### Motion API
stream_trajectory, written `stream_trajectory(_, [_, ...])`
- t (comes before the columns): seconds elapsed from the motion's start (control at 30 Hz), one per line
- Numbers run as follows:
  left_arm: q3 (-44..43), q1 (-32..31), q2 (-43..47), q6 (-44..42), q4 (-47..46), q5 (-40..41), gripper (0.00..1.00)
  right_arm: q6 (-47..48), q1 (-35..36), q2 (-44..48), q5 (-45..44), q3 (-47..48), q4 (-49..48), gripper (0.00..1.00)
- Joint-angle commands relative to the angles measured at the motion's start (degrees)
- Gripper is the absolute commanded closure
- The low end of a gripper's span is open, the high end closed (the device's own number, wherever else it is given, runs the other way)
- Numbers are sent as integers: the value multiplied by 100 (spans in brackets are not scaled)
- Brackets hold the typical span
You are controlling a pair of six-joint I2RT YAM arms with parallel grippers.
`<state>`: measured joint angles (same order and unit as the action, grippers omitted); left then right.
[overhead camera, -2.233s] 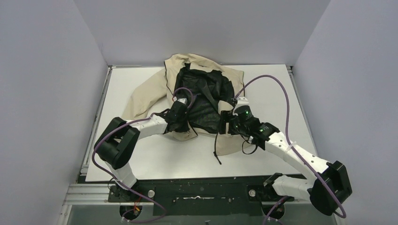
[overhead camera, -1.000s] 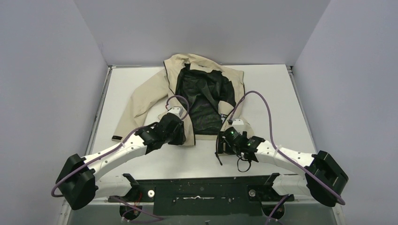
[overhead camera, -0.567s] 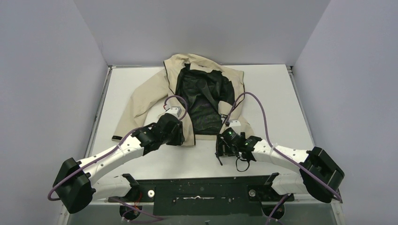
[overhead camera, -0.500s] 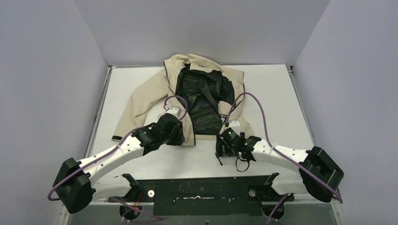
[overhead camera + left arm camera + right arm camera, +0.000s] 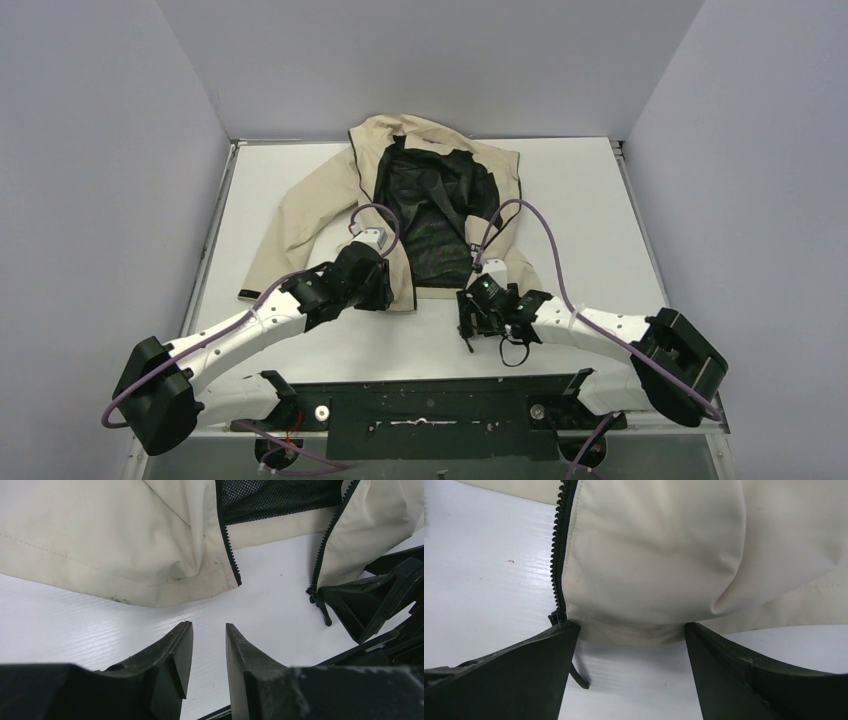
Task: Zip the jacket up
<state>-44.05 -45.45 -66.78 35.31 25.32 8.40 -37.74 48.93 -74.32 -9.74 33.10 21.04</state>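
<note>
The jacket (image 5: 430, 200) lies open and face-up on the white table (image 5: 590, 200). Its black mesh lining (image 5: 435, 215) shows between the two beige panels, so the two zipper halves are not yet joined. Both arms reach to the near hem, the sensible place, since a zip has to be started at its bottom end. The left gripper (image 5: 207, 627) hovers well above bare table, its jaws a narrow gap apart with nothing between them. Just beyond its fingertips lies the hem corner of one panel, where that panel's row of zipper teeth (image 5: 227, 555) runs out. That position looks chosen to nip the loose end and carry it across. The right gripper (image 5: 630, 627) has its jaws spread wide, and the hem corner of the other panel bulges into the space between them without being clamped. That panel's zipper tape (image 5: 560, 545) runs down to one fingertip, and a thin dark pull (image 5: 580, 677) trails out below that same finger. From the left wrist, the slider (image 5: 316, 599) shows at the foot of this tape, right against the right gripper's fingers. I read the wide straddle as a way to take the fabric beside the slider and hold it steady while the other end is fed in. Between the two zipper ends there is a stretch of bare table. They must be brought together and lined up closely, and the soft, puckered cloth at both corners may make that fiddly.
</note>
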Motion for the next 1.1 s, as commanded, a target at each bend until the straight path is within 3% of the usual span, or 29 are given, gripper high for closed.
stream_trajectory(0.0, [-104, -23, 34, -82, -124, 21, 70, -76, 56, -234, -164, 129, -31, 18])
stream_trajectory(0.33, [-68, -25, 51, -102, -122, -2, 70, -123, 164, -756, -524, 304, 178, 19])
stream_trajectory(0.53, [-45, -21, 92, -102, -132, -14, 70, -192, 288, -970, -664, 445, 325, 27])
stream_trajectory(0.7, [-6, -25, 134, -83, -158, -38, 70, -246, 352, -1082, -662, 451, 276, 49])
stream_trajectory(0.87, [12, -25, 174, -80, -175, -49, 70, -279, 366, -1022, -557, 435, 162, 82])
stream_trajectory(0.93, [11, -25, 174, -82, -197, -66, 70, -284, 364, -953, -505, 422, 89, 99])
stream_trajectory(1.07, [30, -24, 180, -82, -280, -220, 70, -303, 366, -698, -354, 393, -106, 100])
